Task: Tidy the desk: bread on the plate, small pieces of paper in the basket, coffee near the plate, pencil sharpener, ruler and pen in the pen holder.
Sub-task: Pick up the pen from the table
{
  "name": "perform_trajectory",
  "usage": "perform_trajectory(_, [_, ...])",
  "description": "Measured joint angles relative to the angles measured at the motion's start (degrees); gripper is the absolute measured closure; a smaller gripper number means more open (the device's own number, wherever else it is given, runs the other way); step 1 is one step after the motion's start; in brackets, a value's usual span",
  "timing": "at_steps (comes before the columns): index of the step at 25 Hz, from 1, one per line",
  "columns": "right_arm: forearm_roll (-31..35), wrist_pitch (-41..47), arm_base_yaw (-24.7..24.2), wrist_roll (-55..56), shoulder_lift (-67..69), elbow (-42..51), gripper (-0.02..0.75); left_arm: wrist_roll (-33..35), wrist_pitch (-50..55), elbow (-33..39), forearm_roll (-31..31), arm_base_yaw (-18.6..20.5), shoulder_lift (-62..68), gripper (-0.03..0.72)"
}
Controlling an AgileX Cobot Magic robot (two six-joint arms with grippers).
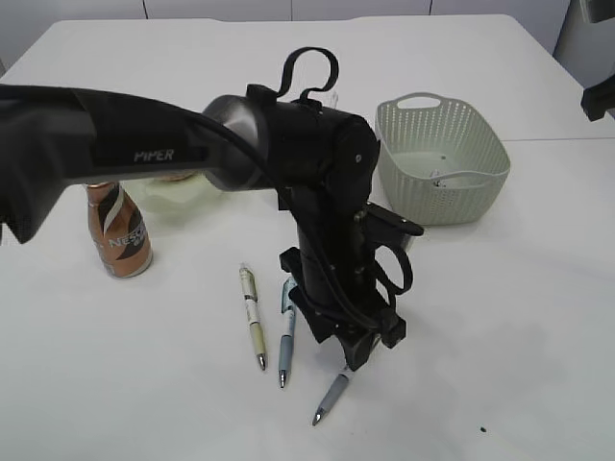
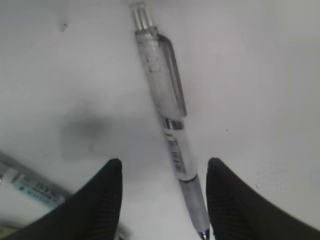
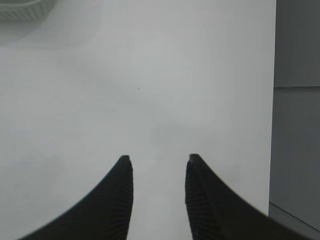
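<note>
My left gripper [image 1: 365, 353] points down at the table, open, with a clear grey pen [image 1: 332, 396] lying between its fingers. In the left wrist view that pen [image 2: 170, 120] rests on the table, its tip close to the right finger [image 2: 235, 205], and the left gripper [image 2: 165, 160] is not closed on it. A cream pen [image 1: 252, 317] and a blue pen [image 1: 286, 331] lie to its left. My right gripper [image 3: 157, 157] hangs open over bare table. The coffee bottle [image 1: 120, 230] stands at the left. Bread, ruler, pencil sharpener and pen holder are hidden or out of view.
A pale woven basket [image 1: 485, 154] stands at the back right with small scraps inside. A pale plate [image 1: 168, 204] shows partly behind the left arm. The table edge [image 3: 275, 125] runs down the right of the right wrist view, and the basket rim [image 3: 20, 10] shows at top left.
</note>
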Motion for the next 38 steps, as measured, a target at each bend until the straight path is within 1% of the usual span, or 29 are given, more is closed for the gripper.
perform_trajectory(16, [0.0, 0.0, 0.0, 0.0, 0.0, 0.0, 0.446, -0.1, -3.8, -0.1, 0.7, -0.1, 1.2, 0.299])
perform_trajectory(23, [0.0, 0.0, 0.0, 0.0, 0.0, 0.0, 0.446, 0.0, -3.8, -0.1, 1.1, -1.8, 1.3, 0.300])
perform_trajectory(27, [0.0, 0.0, 0.0, 0.0, 0.0, 0.0, 0.446, 0.1, -3.8, -0.1, 2.6, -2.2, 1.3, 0.302])
perform_trajectory(33, [0.0, 0.0, 0.0, 0.0, 0.0, 0.0, 0.446, 0.1, -3.7, -0.1, 3.3, -2.2, 1.3, 0.340])
perform_trajectory(38, [0.0, 0.0, 0.0, 0.0, 0.0, 0.0, 0.446, 0.1, -3.6, -0.1, 3.3, -2.2, 1.6, 0.347])
